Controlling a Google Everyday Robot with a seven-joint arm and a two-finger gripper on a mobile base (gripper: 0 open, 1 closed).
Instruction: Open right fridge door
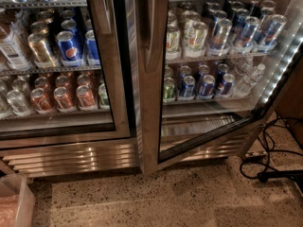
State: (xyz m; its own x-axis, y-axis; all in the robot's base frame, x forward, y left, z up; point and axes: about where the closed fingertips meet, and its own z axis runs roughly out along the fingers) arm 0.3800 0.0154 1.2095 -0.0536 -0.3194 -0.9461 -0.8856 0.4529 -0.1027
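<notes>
Jaws: you can't tell, the gripper sits outside the view. On your left, the shut glass door (61, 138) fronts round Pepsi cans (69, 46). The right fridge door (149, 108) stands ajar, its frame brushed steel and its handle (152, 32) bowed. Black cables (265, 155) coil over the speckled floor (142, 197).

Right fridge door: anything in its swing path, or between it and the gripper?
The gripper is not in view, so that gap can't be judged. The right fridge door is already ajar. Nothing stands on the floor in front of it. Black cables lie by its hinge side, seemingly below the door's bottom edge.
</notes>
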